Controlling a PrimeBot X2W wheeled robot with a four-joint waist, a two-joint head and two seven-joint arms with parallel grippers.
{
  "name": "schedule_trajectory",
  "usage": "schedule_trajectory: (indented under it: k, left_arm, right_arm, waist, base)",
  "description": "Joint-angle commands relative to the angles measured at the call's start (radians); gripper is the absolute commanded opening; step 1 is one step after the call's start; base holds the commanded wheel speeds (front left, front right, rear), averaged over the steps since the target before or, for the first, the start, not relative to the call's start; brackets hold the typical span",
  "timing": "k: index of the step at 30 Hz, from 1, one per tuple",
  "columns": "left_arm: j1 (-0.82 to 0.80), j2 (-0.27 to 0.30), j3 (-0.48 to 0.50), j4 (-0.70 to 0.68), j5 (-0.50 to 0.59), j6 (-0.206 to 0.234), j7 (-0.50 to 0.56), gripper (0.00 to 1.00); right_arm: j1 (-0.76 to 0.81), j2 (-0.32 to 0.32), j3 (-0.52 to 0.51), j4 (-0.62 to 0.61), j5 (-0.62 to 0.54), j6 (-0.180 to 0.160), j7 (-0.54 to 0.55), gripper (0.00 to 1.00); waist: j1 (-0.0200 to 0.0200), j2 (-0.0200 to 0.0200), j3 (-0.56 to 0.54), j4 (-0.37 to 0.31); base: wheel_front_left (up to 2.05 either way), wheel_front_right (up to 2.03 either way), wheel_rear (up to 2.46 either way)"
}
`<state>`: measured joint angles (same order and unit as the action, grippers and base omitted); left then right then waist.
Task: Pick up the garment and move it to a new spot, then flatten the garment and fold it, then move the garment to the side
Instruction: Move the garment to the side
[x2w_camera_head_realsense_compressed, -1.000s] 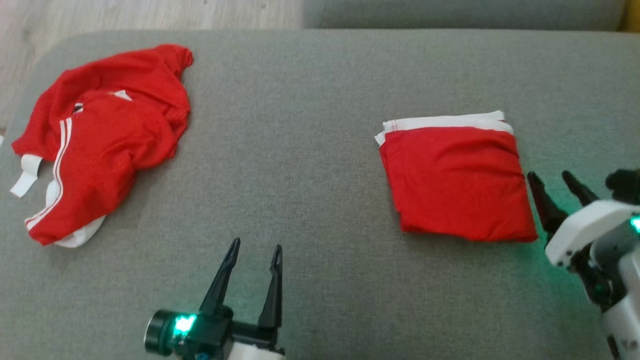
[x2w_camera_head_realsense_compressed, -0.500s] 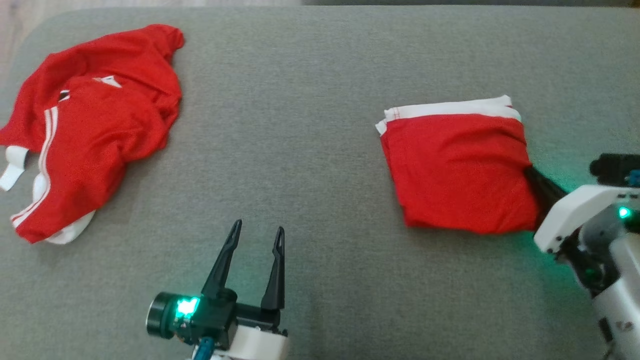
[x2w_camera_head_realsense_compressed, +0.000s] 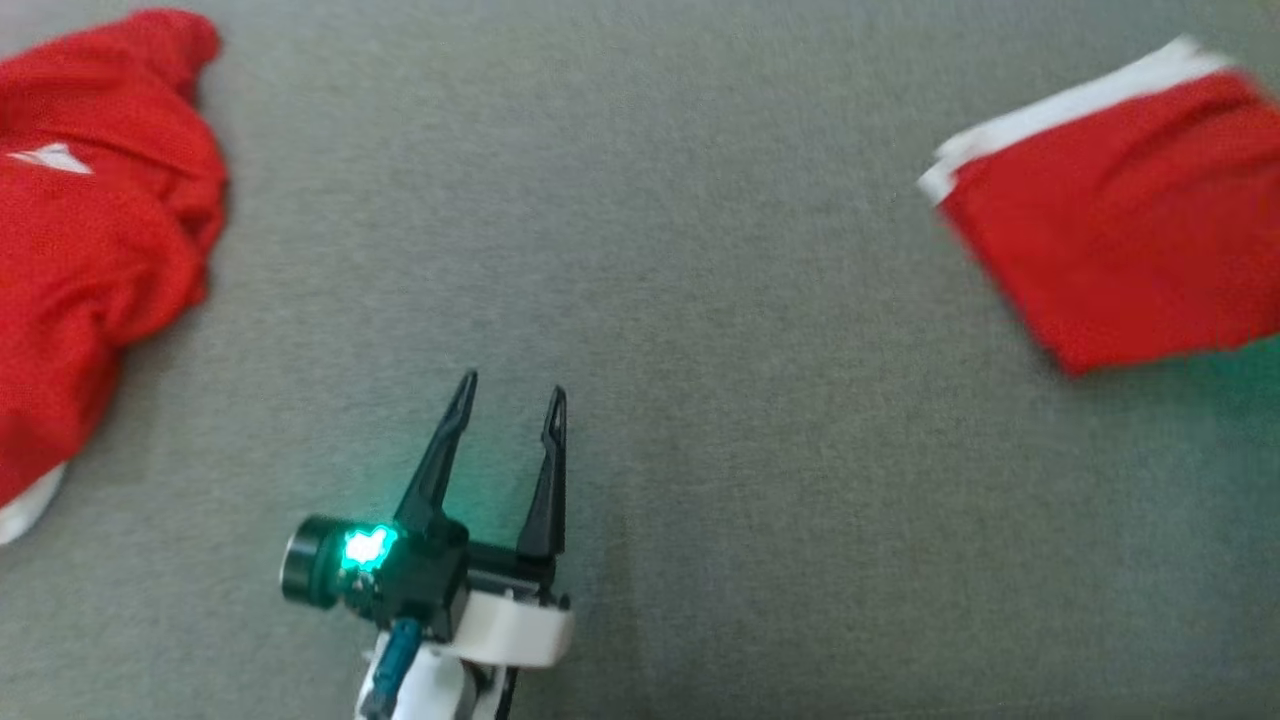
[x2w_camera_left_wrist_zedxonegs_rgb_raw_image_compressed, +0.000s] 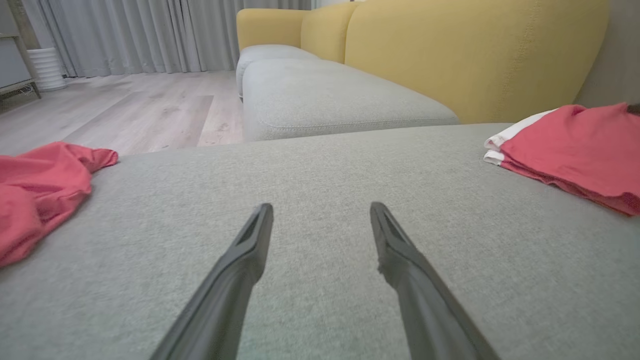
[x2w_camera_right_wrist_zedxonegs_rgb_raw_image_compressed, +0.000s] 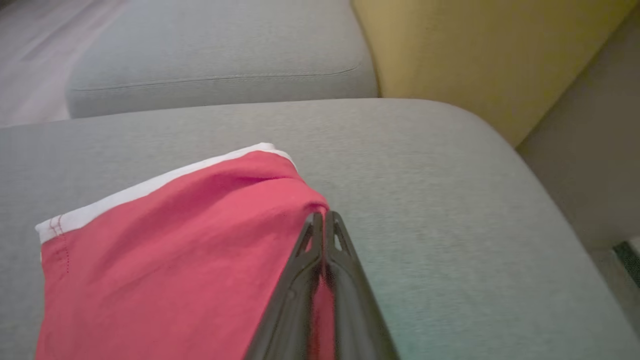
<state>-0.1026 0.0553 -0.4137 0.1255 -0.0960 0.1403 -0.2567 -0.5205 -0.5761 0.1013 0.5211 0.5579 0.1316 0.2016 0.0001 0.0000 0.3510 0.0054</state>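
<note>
Our right gripper (x2w_camera_right_wrist_zedxonegs_rgb_raw_image_compressed: 324, 216) is pinched tight on the right edge of the folded red garment (x2w_camera_right_wrist_zedxonegs_rgb_raw_image_compressed: 175, 260), at the right of the grey cushion (x2w_camera_head_realsense_compressed: 700, 300). Our left gripper (x2w_camera_head_realsense_compressed: 513, 384) hangs wide open over the cushion's middle.

**Folded red garment (x2w_camera_head_realsense_compressed: 1120, 230) on a grey cushion (x2w_camera_head_realsense_compressed: 700, 300)**

The garment was red with a white band along one edge. It was folded into a flat, almost square pack. It lay tilted on the cushion, over on the right side. The right gripper (x2w_camera_right_wrist_zedxonegs_rgb_raw_image_compressed: 324, 216) pinched one edge, and the cloth bunched up there.
</note>
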Motion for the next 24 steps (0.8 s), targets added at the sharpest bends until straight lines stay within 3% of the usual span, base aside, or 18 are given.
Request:
schedule_trajectory:
  k: [1,7,11,13,14,15,16,20,24]
  left_arm:
    - [-0.031,-0.003,0.038,-0.029,0.012,-0.004,-0.005,1.0]
    - [-0.085,0.002,0.051,-0.028,0.03,-0.021,-0.005,1.0]
    - [-0.096,0.004,0.057,-0.024,0.033,-0.024,-0.005,1.0]
    - [-0.102,0.004,0.059,-0.017,0.035,-0.029,-0.005,1.0]
    - [-0.104,0.003,0.059,-0.014,0.034,-0.031,-0.005,1.0]
    - [-0.105,0.003,0.058,-0.012,0.034,-0.032,-0.005,1.0]
    - [-0.106,0.002,0.057,-0.01,0.032,-0.034,-0.005,1.0]
    - [-0.101,0.001,0.051,-0.003,0.026,-0.037,-0.005,1.0]
    - [-0.081,-0.001,0.051,0.005,0.019,-0.033,-0.005,1.0]
  right_arm:
    - [-0.023,-0.044,-0.013,-0.019,-0.015,-0.001,-0.002,0.0]
    - [-0.065,-0.094,-0.139,0.014,-0.115,-0.001,0.026,0.0]
    - [-0.06,-0.076,-0.172,-0.009,-0.124,-0.001,0.043,0.0]
    - [-0.05,-0.074,-0.195,-0.033,-0.201,-0.001,0.032,0.0]
    - [-0.05,-0.063,-0.216,-0.035,-0.225,-0.001,0.024,0.37]
    - [-0.048,-0.052,-0.234,-0.037,-0.255,-0.001,0.015,0.95]
    - [-0.046,-0.042,-0.25,-0.038,-0.29,-0.001,0.006,1.0]
    - [-0.037,0.017,-0.328,-0.049,-0.441,-0.001,-0.054,1.0]
    - [-0.007,0.102,-0.331,-0.077,-0.531,-0.001,-0.119,1.0]
  waist:
    - [-0.0001,0.0,0.046,-0.04]
    - [-0.0001,0.0,0.111,-0.077]
    - [-0.0001,0.0,0.121,-0.087]
    - [-0.0001,0.0,0.121,-0.092]
    - [-0.0001,0.0,0.118,-0.092]
    - [-0.0001,0.0,0.114,-0.092]
    - [-0.0001,0.0,0.108,-0.091]
    - [-0.0001,0.0,0.073,-0.08]
    - [-0.0001,0.0,0.014,-0.066]
  base:
    - [0.0,0.0,0.0]
    - [0.0,0.0,0.0]
    - [0.0,0.0,0.0]
    - [0.0,0.0,0.0]
    - [0.0,0.0,0.0]
    - [0.0,0.0,0.0]
    - [0.0,0.0,0.0]
    - [0.0,0.0,0.0]
    - [0.0,0.0,0.0]
